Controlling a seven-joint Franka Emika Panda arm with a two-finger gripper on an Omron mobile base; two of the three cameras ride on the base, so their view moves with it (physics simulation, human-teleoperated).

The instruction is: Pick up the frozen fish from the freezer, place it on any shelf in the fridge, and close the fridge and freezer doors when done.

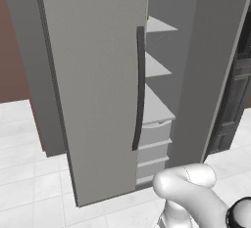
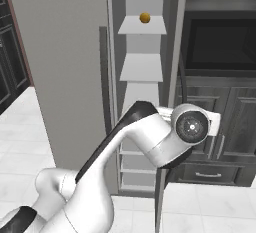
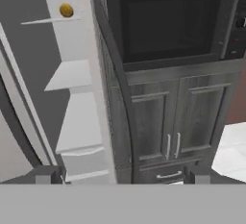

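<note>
Counted: three flat opaque grey shelves [image 1: 158,105] stacked at centre right of the left base view; three pale grey drawer fronts [image 1: 153,152] beneath; one small round orange-yellow item [image 2: 145,18] at top centre; two dark wooden cabinet doors [image 3: 153,122] at centre right.

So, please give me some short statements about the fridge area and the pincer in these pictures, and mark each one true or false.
1. A small orange round item lies on an upper grey shelf of the open compartment. True.
2. The pincer is shut on the fish. False: its tips stand wide apart and hold nothing.
3. Grey drawers sit below the flat shelves. True.
4. The door with the long dark handle is fully closed. False: it stands open, and the shelves show beside it.
5. Dark wooden cabinets stand beside the open compartment, under a dark oven-like appliance. True.
</note>
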